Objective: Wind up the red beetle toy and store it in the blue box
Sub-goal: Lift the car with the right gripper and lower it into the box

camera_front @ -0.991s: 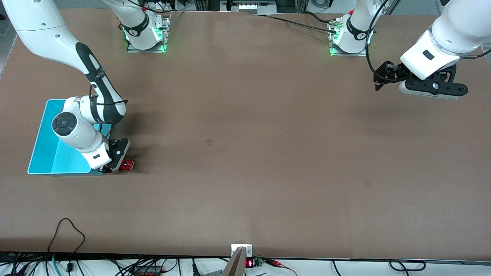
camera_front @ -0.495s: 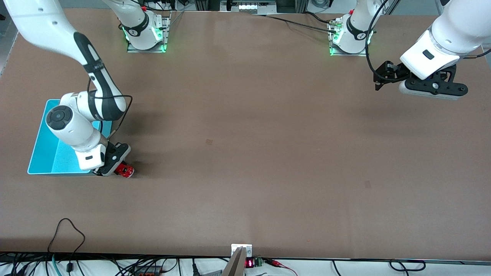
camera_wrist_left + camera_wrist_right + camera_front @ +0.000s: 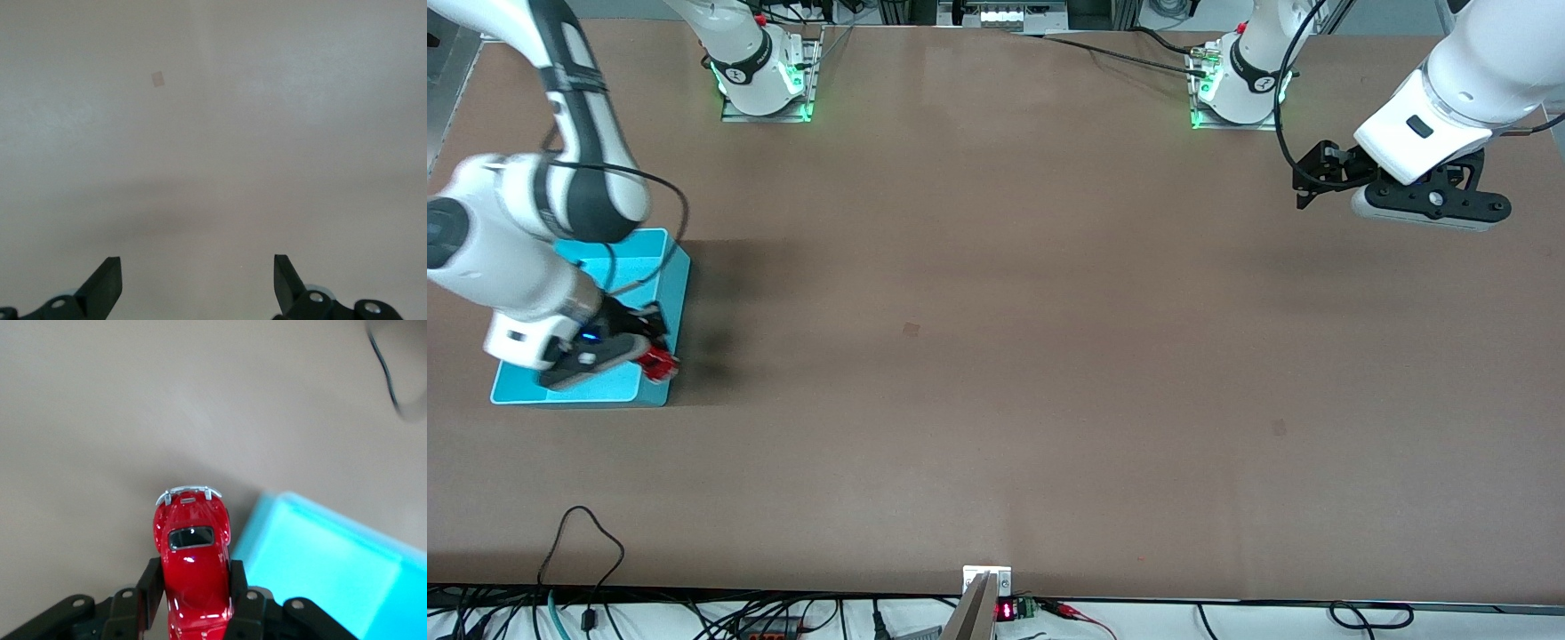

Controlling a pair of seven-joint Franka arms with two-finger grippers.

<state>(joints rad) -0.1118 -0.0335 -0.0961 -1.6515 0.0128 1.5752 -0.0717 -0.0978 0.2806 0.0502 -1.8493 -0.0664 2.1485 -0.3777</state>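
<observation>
Your right gripper (image 3: pixel 649 356) is clamped on the red beetle toy (image 3: pixel 193 570), carried over the blue box (image 3: pixel 671 284) edge — only the drop inside remains — while your left gripper (image 3: pixel 197 283) waits spread open, empty.

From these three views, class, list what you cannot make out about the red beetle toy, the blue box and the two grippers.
- Red beetle toy: its front end is cut off by the right wrist view's edge and covered by the right gripper.
- Blue box: most of its floor is hidden by the right arm in the front view.
- Left gripper, open and waiting over bare table: only its fingertips show in the left wrist view.
</observation>
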